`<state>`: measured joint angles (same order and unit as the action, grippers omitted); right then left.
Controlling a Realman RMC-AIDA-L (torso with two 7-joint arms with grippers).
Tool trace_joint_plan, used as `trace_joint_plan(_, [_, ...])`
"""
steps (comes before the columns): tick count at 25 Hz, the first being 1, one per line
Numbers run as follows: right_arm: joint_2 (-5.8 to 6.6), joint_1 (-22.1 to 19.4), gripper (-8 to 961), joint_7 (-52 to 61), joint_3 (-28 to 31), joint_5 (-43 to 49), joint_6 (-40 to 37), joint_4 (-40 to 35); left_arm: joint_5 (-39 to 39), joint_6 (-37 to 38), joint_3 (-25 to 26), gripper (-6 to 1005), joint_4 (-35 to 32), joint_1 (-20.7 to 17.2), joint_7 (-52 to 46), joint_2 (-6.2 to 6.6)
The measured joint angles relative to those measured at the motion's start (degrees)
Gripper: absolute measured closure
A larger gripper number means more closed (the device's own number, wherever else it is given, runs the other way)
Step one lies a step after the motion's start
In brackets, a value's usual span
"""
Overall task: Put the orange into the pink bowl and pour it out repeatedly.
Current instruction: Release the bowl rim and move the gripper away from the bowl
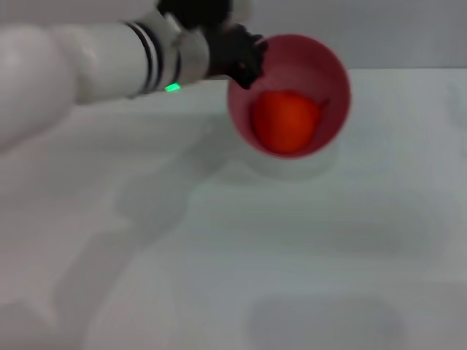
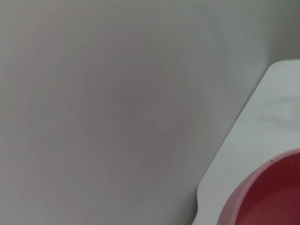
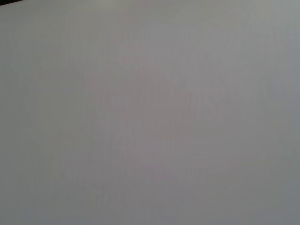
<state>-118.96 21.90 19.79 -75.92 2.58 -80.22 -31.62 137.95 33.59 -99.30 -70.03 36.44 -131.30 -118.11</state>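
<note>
**Bowl tipped, orange inside**

We see nothing else near the pink bowl (image 1: pixel 332 76) on the white table (image 1: pixel 292 255). Our left gripper (image 1: pixel 244 58) clamps the bowl's left rim, holding it tilted, mouth facing us. The orange (image 1: pixel 284 120) rests against its lower wall. Bare tabletop lies in front; the far edge runs just behind

No readable text in any view.
No letters, numbers, brand marks or signs can be read on the bowl (image 1: pixel 332 69), the orange (image 1: pixel 284 120), the left arm (image 1: pixel 87 62) or the table (image 1: pixel 292 248); the wrist views show only plain surfaces and part of the bowl's rim.
</note>
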Motion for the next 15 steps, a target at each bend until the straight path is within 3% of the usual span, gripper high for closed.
trace_joint_plan(3, [-0.04,0.11,451,0.03,-0.32,-0.10,-0.06,0.07,-0.10,-6.74,-5.45,957,-0.30,-1.92,2.45,0.00])
trace_joint_plan(9, [-0.04,0.72,451,0.72,-0.55,-0.25,-0.12,0.56,0.29,-29.42,-17.49,951,0.47,-7.08,4.83,0.00])
trace_joint_plan(11, [-0.04,0.90,451,1.03,-0.59,-0.28,-0.13,0.65,0.59,-38.41,-21.75,949,2.81,-7.69,5.26,-0.04])
trace_joint_plan(13, [-0.04,1.27,451,1.39,-0.63,-0.30,-0.15,0.85,0.65,-40.78,-22.78,947,3.51,-7.81,5.40,-0.06])
trace_joint_plan(15, [-0.04,1.53,451,1.54,-0.66,-0.31,-0.16,0.99,0.94,-51.40,-27.08,945,7.20,-7.94,5.74,-0.28])
